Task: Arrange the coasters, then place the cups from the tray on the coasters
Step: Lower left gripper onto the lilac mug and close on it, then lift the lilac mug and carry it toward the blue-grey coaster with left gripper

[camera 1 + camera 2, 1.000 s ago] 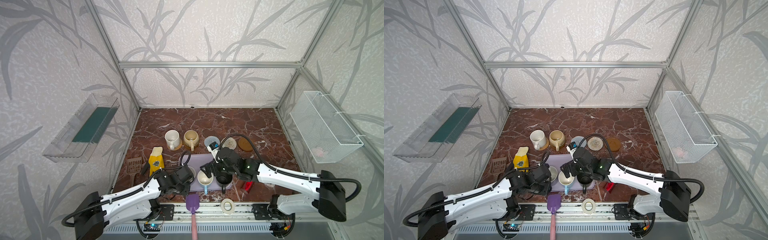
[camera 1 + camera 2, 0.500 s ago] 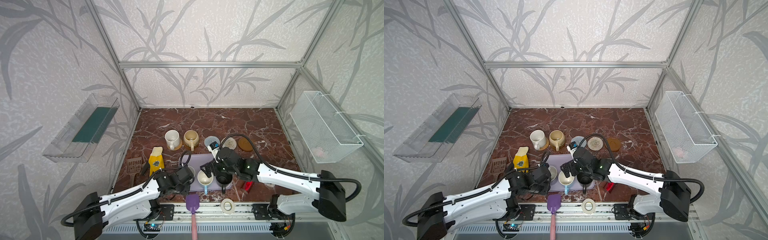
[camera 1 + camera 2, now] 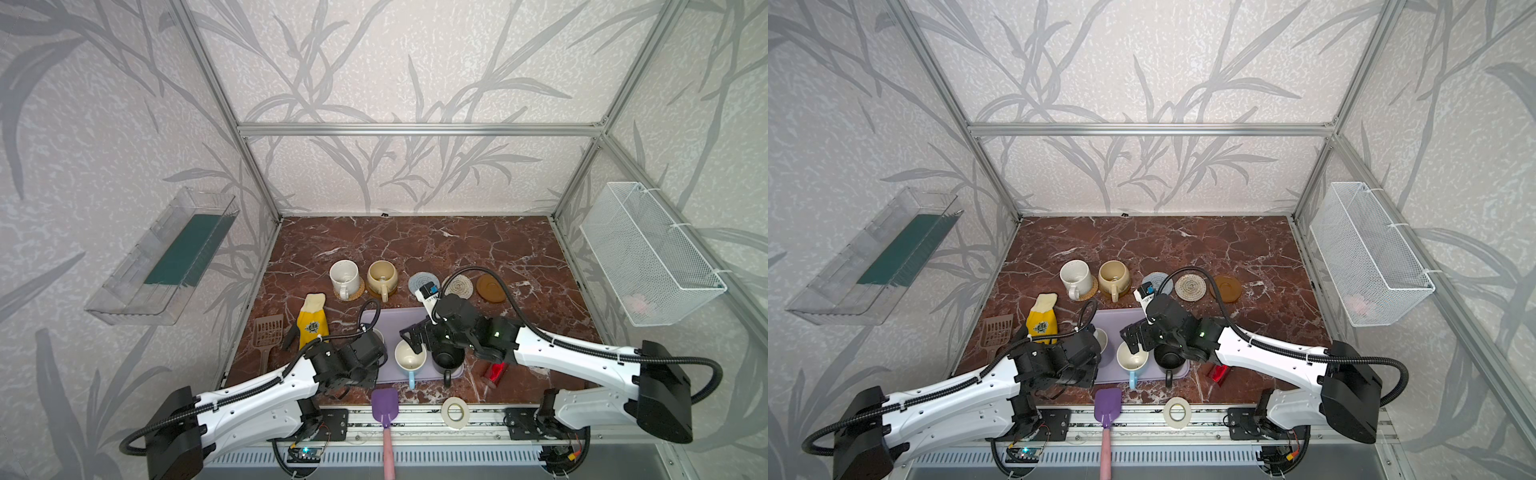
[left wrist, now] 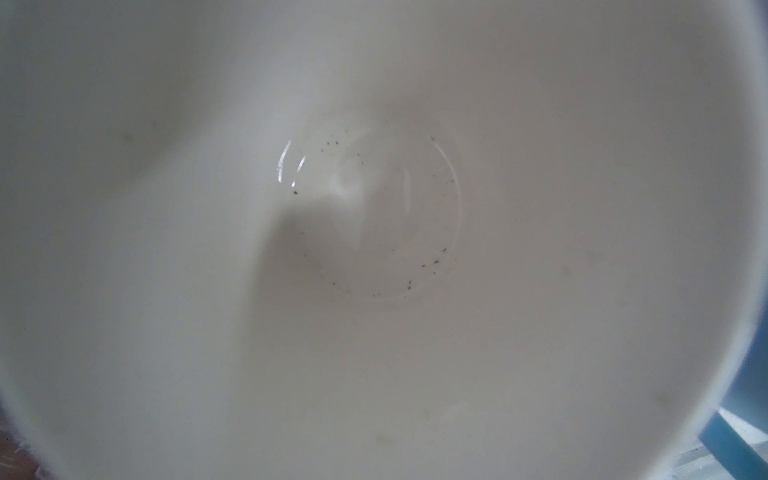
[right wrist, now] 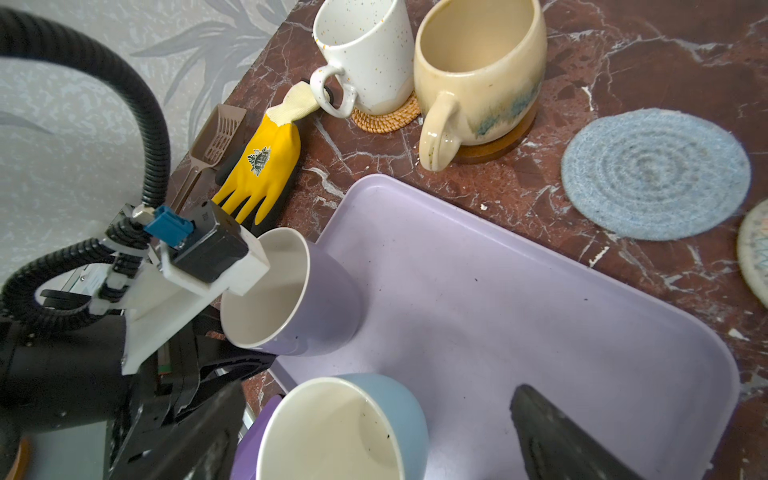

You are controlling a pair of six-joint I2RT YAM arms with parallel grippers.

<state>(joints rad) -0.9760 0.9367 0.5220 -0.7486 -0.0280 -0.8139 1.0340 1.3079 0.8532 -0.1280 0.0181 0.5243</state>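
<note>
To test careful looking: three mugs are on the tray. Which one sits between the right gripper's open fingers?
The light blue mug, between the spread fingers of the right gripper; the lilac mug and black mug are outside them.

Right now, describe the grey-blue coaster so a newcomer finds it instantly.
Find the lilac tray near the front of the marble table and look along its far edge. The grey-blue coaster is third from the left in the row there, right of the cream-yellow mug. It alone is blue-grey coiled rope: the beige coaster beside it is rope too, the amber coaster beyond is smooth.
</note>
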